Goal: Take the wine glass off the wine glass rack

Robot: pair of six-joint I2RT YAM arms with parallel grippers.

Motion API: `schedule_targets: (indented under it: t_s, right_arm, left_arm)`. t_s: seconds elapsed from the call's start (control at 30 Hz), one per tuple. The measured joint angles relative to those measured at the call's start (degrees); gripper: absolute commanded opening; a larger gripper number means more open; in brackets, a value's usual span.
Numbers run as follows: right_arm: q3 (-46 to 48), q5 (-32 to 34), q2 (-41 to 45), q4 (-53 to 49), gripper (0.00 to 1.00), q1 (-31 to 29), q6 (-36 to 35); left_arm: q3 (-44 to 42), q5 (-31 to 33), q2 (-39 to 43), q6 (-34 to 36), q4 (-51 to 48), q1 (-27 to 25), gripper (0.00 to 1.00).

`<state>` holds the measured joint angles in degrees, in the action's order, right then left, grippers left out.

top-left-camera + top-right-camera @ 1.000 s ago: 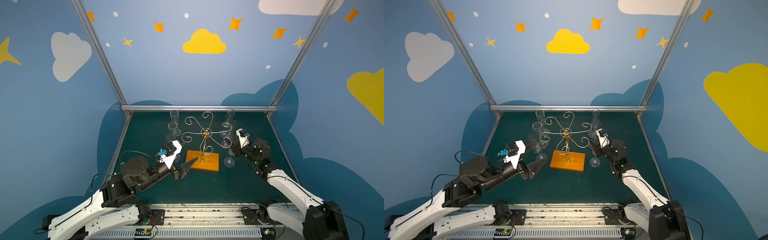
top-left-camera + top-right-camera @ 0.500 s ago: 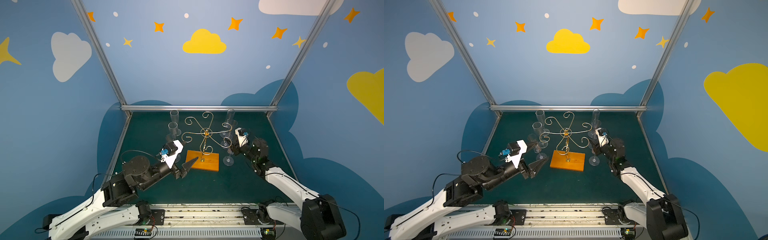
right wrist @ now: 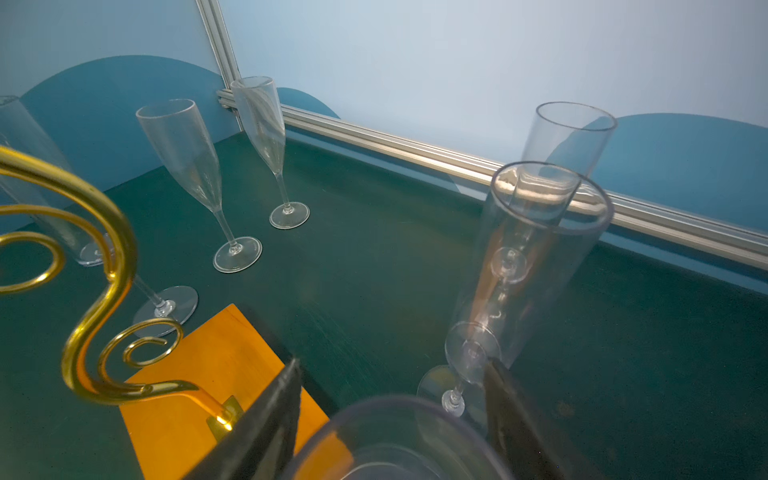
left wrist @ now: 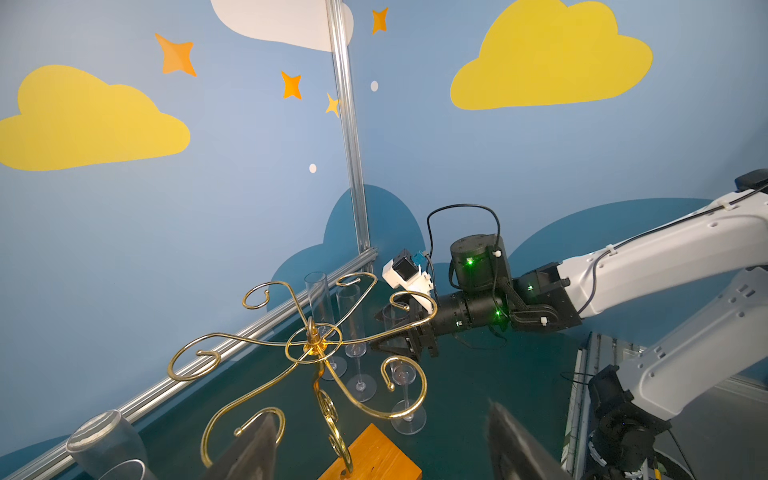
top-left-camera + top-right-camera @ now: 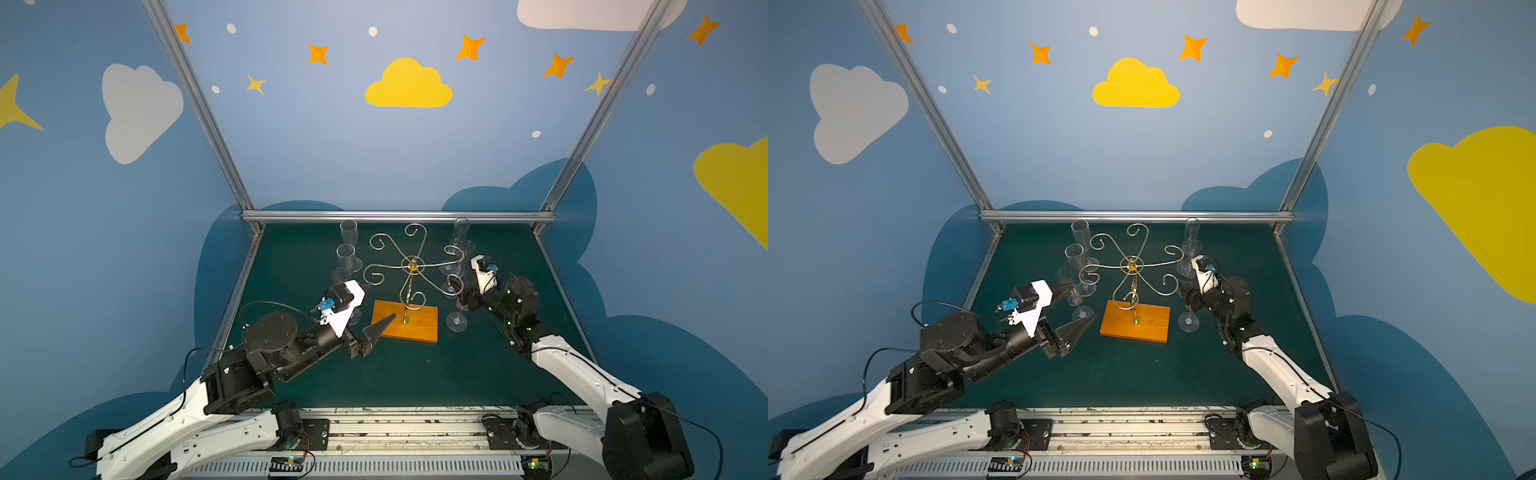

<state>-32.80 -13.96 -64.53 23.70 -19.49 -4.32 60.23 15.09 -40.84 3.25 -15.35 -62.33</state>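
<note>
The wine glass rack (image 5: 412, 264) stands near the middle of the dark green mat (image 5: 415, 374). Its gold post is upright in the orange-brown wooden base (image 5: 409, 328), and its curled wire arms spread out above. The wine glass (image 5: 456, 322), a clear flute, stands upright on the mat just to the right of the rack's base, apart from the wire. In both top views its foot lies flat on the mat and its bowl sits between the fingers of the right gripper (image 5: 461, 297). The right wrist view shows those dark fingers (image 3: 266, 419) spread to either side of the glass's rim. Whether they press on it or stand just clear of it cannot be told. Two more flutes (image 3: 532, 266) stand behind this glass, toward the rear on the rack's right side, and three other flutes (image 5: 345, 257) stand in a row on the rack's left side. The left gripper (image 5: 372, 307) hovers near the front-left corner of the rack's base. Its fingers (image 4: 249, 449) are spread wide and hold nothing.
</note>
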Motion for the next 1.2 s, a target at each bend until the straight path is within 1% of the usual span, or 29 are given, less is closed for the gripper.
schedule_targets:
  t_s: [0.17, 0.7, 0.97, 1.1, 1.2]
  right_arm:
    - [0.0, 0.0, 1.2, -0.6, 0.74, 0.0, 0.0]
    - [0.0, 0.5, 4.2, -3.2, 0.78, 0.0, 0.0]
    - [0.0, 1.0, 9.6, -6.7, 0.82, 0.0, -1.1]
    - [-0.8, 1.2, 12.9, -10.6, 0.85, 0.3, -2.2]
    - [-2.3, 2.2, 15.5, -13.2, 0.86, 0.5, -2.6]
  left_arm:
    - [0.0, 0.0, 0.2, 0.0, 0.0, 0.0, 0.78]
    - [-0.4, 0.9, 3.4, 0.0, 0.2, 0.0, 0.79]
    - [-1.1, 2.8, 5.4, 1.3, 0.4, 0.0, 0.82]
    - [-3.0, 4.8, 8.5, 2.5, 0.8, 0.0, 0.83]
    - [-3.7, 6.9, 10.9, 3.6, 0.9, 0.0, 0.86]
